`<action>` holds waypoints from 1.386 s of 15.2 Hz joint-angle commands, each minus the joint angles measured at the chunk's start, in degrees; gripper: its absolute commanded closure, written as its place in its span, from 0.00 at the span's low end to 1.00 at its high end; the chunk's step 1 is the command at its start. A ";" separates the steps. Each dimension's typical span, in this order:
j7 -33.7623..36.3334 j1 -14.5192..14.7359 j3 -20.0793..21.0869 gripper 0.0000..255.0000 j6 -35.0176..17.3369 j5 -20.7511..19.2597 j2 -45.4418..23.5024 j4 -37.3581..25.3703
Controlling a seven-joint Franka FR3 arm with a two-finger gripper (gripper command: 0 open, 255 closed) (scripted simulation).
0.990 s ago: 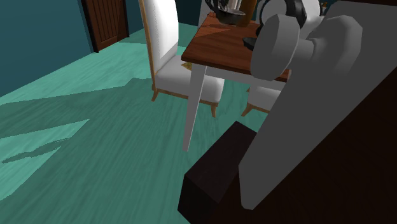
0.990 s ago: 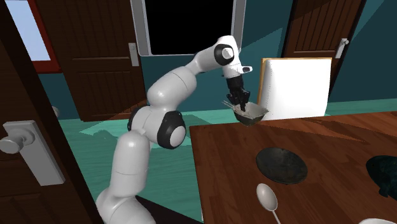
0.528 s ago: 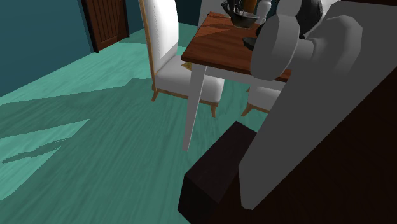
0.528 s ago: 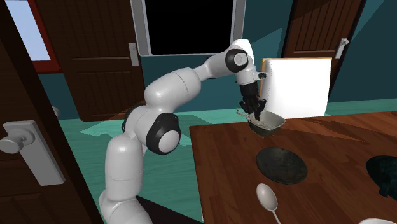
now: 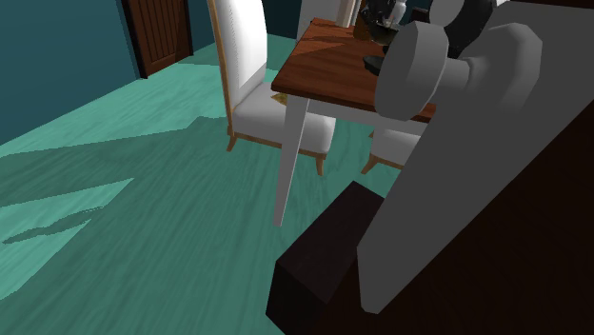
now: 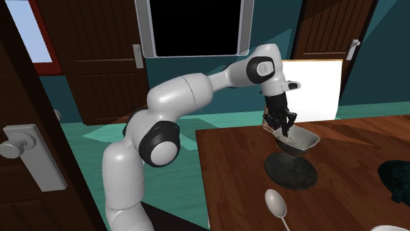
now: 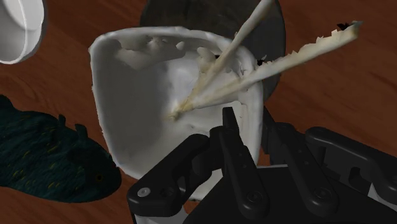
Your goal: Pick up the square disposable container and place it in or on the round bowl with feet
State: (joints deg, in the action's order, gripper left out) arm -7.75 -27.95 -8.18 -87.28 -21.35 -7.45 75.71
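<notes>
In the second exterior view my black gripper (image 6: 281,125) is shut on the left rim of the squarish pale container (image 6: 301,139). It hangs tilted just above the dark round bowl (image 6: 291,172) on the wooden table (image 6: 341,210). In the wrist view one finger is inside the white container (image 7: 165,108) and the other outside its wall, so the gripper (image 7: 249,130) clasps the rim. Two pale sticks (image 7: 280,63) jut out of the container. The dark bowl (image 7: 275,28) shows past the container's far edge.
A pale spoon (image 6: 276,203) lies on the table in front of the bowl, and a dark teal lump (image 6: 396,180) sits toward the second exterior view's right. A white chair (image 6: 309,85) stands behind the table. In the shoulder view a grey door handle covers much of the table (image 5: 319,71).
The arm has swung toward the second exterior view's right, carrying the container from the table's far corner to a spot over the dark bowl. The grip has stayed shut.
</notes>
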 commanded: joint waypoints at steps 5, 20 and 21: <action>-1.71 -1.94 -1.36 1.00 -4.94 0.24 1.16 5.05; 0.59 -1.97 -1.38 1.00 -11.04 -0.26 2.90 13.28; 0.59 -1.97 -1.38 0.00 -11.04 -0.26 2.90 13.27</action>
State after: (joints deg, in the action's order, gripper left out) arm -7.16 -29.92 -9.56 -98.31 -21.60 -4.57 88.99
